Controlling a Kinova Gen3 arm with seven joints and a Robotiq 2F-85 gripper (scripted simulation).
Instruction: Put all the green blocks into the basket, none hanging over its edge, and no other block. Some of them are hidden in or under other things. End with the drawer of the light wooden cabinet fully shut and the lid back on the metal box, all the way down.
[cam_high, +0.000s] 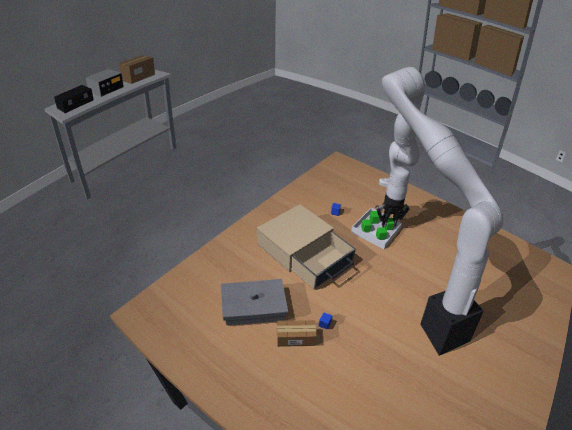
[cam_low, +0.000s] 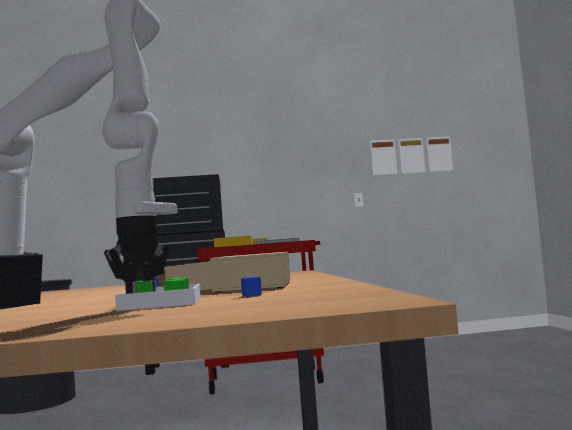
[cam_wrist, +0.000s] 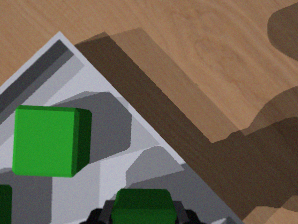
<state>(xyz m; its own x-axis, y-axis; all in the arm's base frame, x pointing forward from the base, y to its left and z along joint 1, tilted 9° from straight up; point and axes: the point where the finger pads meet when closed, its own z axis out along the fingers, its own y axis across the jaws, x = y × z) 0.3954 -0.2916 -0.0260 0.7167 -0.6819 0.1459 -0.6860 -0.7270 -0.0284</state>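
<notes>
A green block (cam_high: 390, 225) (cam_wrist: 143, 207) is clamped in the black gripper (cam_high: 392, 220) (cam_low: 141, 286) (cam_wrist: 143, 215), low inside the basket (cam_high: 371, 241) (cam_low: 156, 301) (cam_wrist: 145, 131), a shallow pale grey tray. Whether it touches the basket floor is hard to tell, as the fingers crowd the view. Three more green blocks sit loose in the basket, none over its edge: one toward the far side (cam_high: 374, 216), one at the left (cam_high: 366, 225), one toward the near side (cam_high: 382, 233).

Just outside the basket is a blue block (cam_high: 336, 209) (cam_low: 251, 287), rightly left out. Beyond it, the light wooden cabinet (cam_high: 295, 230) (cam_low: 250, 272) has its drawer (cam_high: 315, 280) pulled open, with no block visible inside. Farther off, the metal box (cam_high: 255, 318) wears its lid (cam_high: 250, 295), seemingly all the way down. A small cardboard box (cam_high: 297, 336) and a second blue block (cam_high: 325, 320) stand beside it.

The gathering looks nearly done: release this block, then shut the drawer. Any green block still hidden cannot be ruled out.
</notes>
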